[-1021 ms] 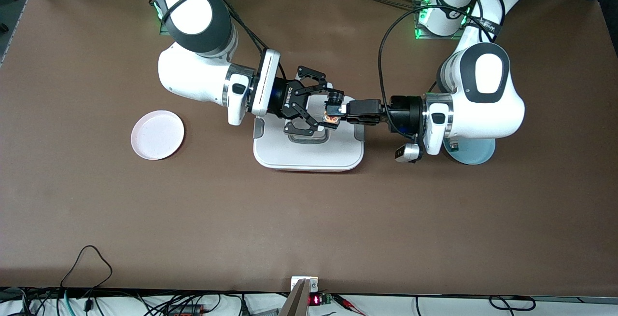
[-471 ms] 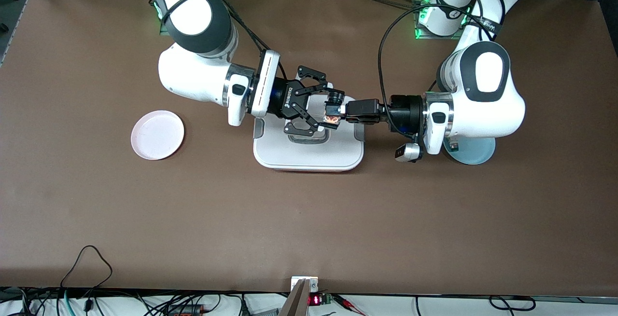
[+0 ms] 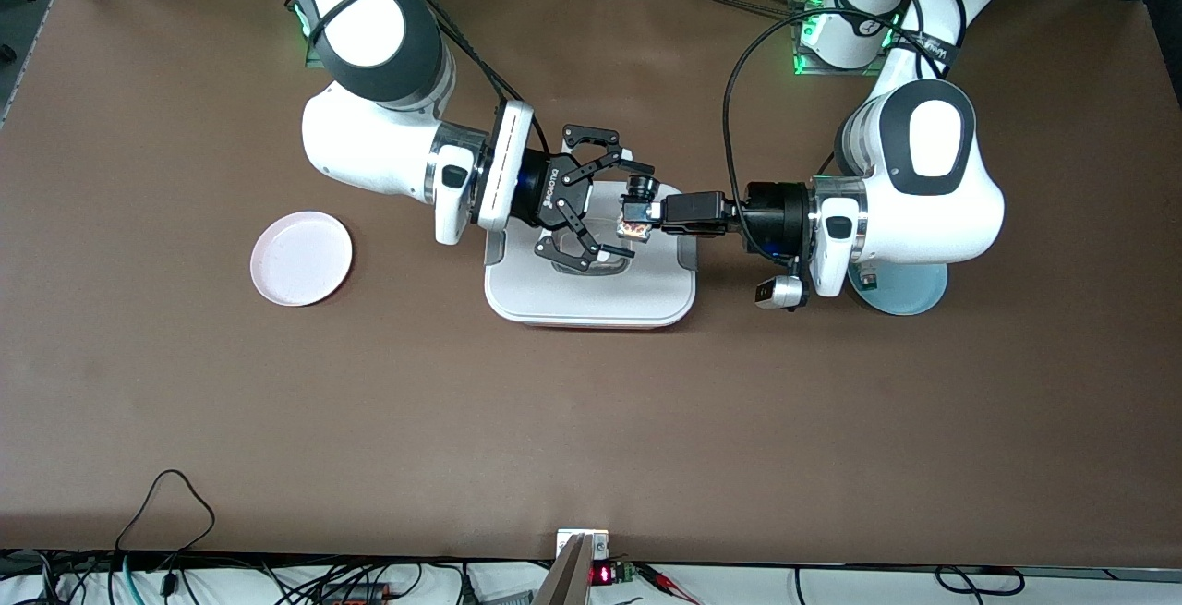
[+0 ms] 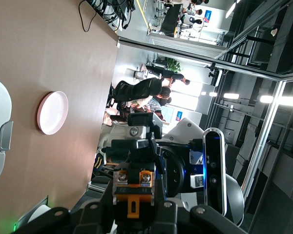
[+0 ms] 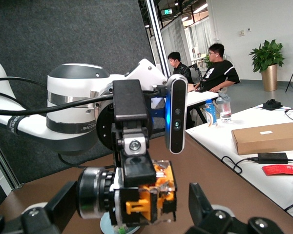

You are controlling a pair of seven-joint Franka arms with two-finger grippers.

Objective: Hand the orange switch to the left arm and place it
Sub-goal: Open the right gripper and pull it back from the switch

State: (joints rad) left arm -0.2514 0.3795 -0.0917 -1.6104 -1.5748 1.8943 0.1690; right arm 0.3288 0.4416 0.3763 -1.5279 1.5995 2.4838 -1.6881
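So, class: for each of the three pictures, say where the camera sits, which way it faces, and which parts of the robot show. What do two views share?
Front view: high across the table, facing both bases; both arms meet over the box.
Left wrist view: on the left arm, looking along the left gripper, shut on the orange switch, toward the right arm.
Right wrist view: on the right arm, facing the left arm; the right gripper stands open.
Shared: the orange switch shows in all three; the pink plate in two.
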